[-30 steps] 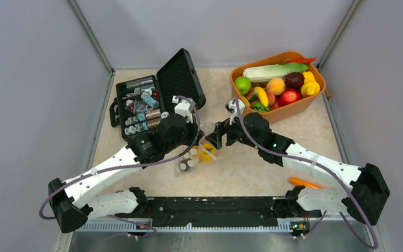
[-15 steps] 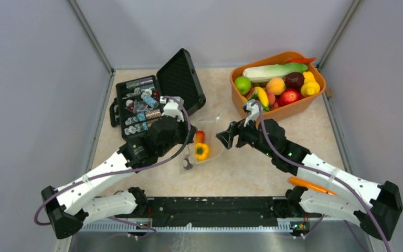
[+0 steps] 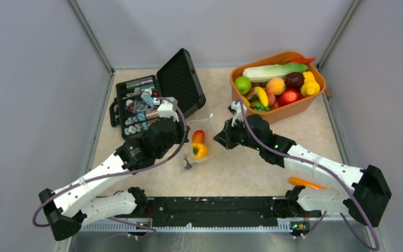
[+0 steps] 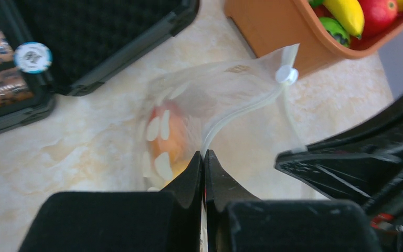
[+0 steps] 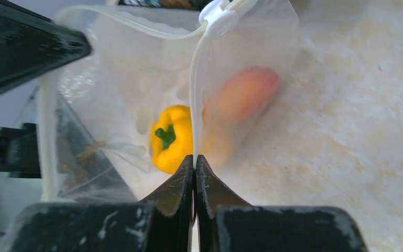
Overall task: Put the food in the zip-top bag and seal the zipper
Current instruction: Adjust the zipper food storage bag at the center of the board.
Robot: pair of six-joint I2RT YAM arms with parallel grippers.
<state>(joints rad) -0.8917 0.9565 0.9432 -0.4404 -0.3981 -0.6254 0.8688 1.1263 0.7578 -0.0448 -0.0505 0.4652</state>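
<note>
Since before, the right gripper [image 5: 194, 158] has closed on the bag [image 4: 225, 84].
It and the left gripper [image 4: 203, 155] each pinch the zipper [image 5: 193, 105]; the bag is held up open between them, yellow pepper [image 5: 170, 137] and red-orange fruit [image 5: 241, 94] inside.

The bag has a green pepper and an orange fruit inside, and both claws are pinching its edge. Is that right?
Not quite. The pepper in the zip-top bag is yellow, not green; the right wrist view shows it best. The rest holds: an orange fruit lies beside it, and the left claw and the right claw each pinch the bag's edge.
</note>
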